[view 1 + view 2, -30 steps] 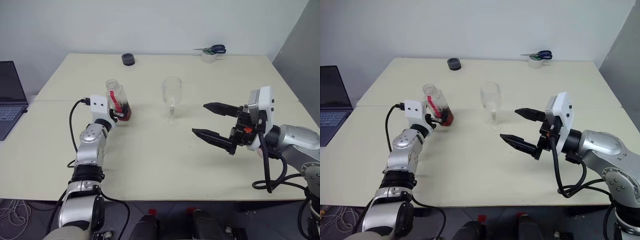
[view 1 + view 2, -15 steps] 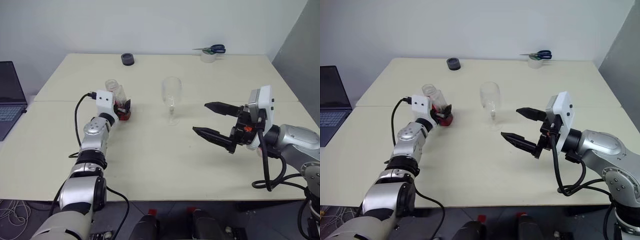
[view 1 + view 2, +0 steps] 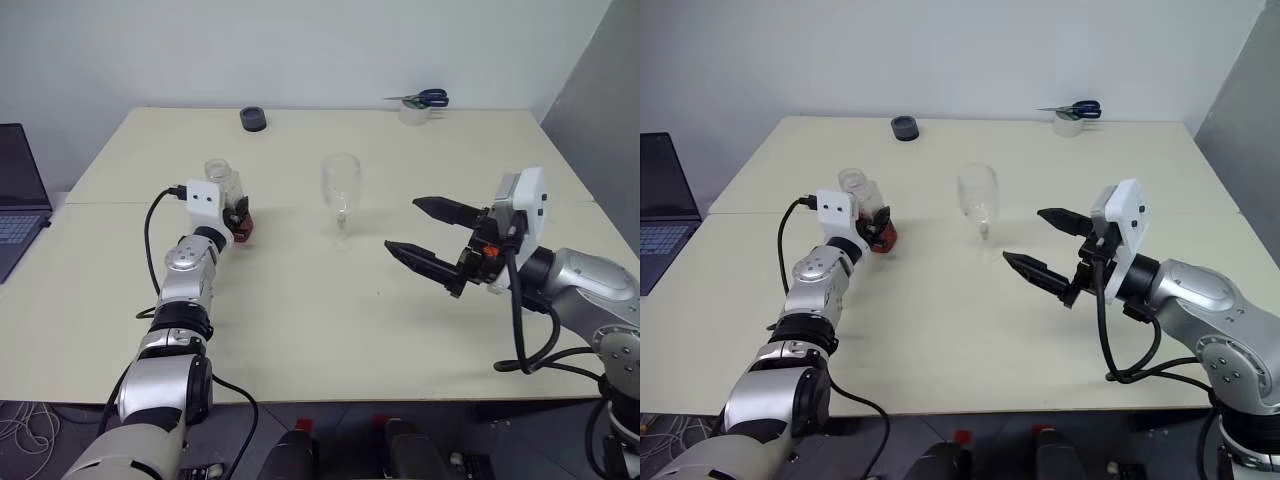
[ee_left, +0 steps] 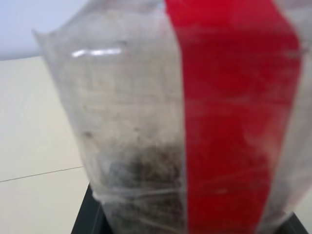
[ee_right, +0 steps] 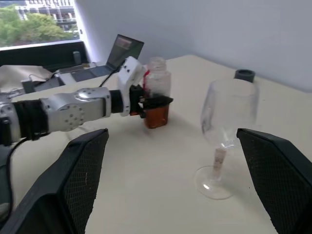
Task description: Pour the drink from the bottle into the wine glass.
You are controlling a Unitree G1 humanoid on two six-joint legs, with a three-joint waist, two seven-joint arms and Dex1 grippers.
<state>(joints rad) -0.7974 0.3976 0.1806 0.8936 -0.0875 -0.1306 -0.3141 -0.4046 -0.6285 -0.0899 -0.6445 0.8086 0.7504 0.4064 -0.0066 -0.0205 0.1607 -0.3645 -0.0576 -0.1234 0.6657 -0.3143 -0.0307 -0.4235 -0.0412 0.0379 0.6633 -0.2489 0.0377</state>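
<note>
Left gripper [image 3: 238,215]: clenched on the bottle, black fingers pinching its lower body from both sides; arm reaches straight up the table from the near left edge.
Bottle [image 3: 224,192]: upright on the table, at about 9 o'clock from the glass, well apart from it. Neck open, no cap on it. Red strip [image 4: 229,112] runs down one face, seen close in the left wrist view.
Drink [image 5: 156,116]: amber-brown, low in the bottle, filling roughly the bottom third; the fingers cross just above it.
Glass [image 3: 341,190]: upright near mid-table, foot flat on the surface, bowl looks empty. In the right wrist view it stands between the two right fingers' lines of sight, not touched by either.
Right gripper [image 3: 428,235]: released, jaws spread wide, nothing between them; hangs above the table at about 4 o'clock from the glass, tips pointing toward the glass, near it but apart.
Table [image 3: 300,320]: pale cream top, a seam running across it just behind the bottle and glass.
Black ring [image 3: 254,118]: far edge, at about 11 o'clock from the glass.
Tape roll [image 3: 412,112]: far edge, at about 1 o'clock from the glass; blue-handled scissors [image 3: 424,97] lie on top of it.
Laptop [image 3: 18,190]: open, off the table's left side, at 9 o'clock from the bottle.
</note>
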